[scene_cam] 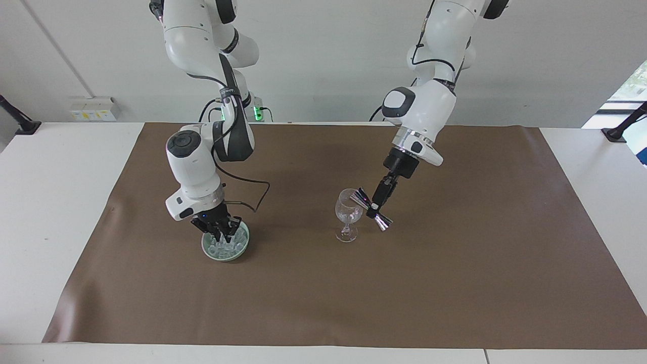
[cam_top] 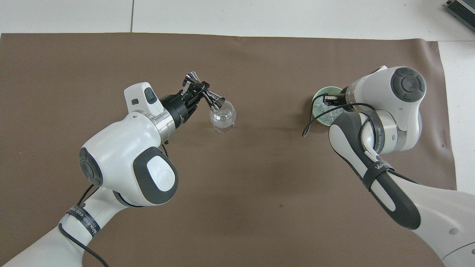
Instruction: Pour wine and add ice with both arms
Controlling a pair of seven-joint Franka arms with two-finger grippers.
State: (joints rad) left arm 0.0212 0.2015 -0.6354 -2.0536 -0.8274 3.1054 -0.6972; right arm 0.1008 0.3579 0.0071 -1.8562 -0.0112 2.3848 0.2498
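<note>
A clear stemmed glass [scene_cam: 349, 212] stands on the brown mat [scene_cam: 323, 293] near the table's middle; it also shows in the overhead view [cam_top: 222, 115]. My left gripper [scene_cam: 376, 206] is shut on a silver double-ended jigger [scene_cam: 382, 222] and holds it tilted with one end over the glass's rim [cam_top: 217, 102]. My right gripper [scene_cam: 222, 236] is down in a pale green dish [scene_cam: 212, 254] among the heaped clear ice cubes [scene_cam: 241, 237]. In the overhead view the right wrist covers part of the dish [cam_top: 321, 92].
The mat covers most of the white table [scene_cam: 60, 202]. A black cable [scene_cam: 260, 194] loops off the right arm just above the mat, on the robots' side of the dish. Black clamps [scene_cam: 20, 121] stand at the table's ends.
</note>
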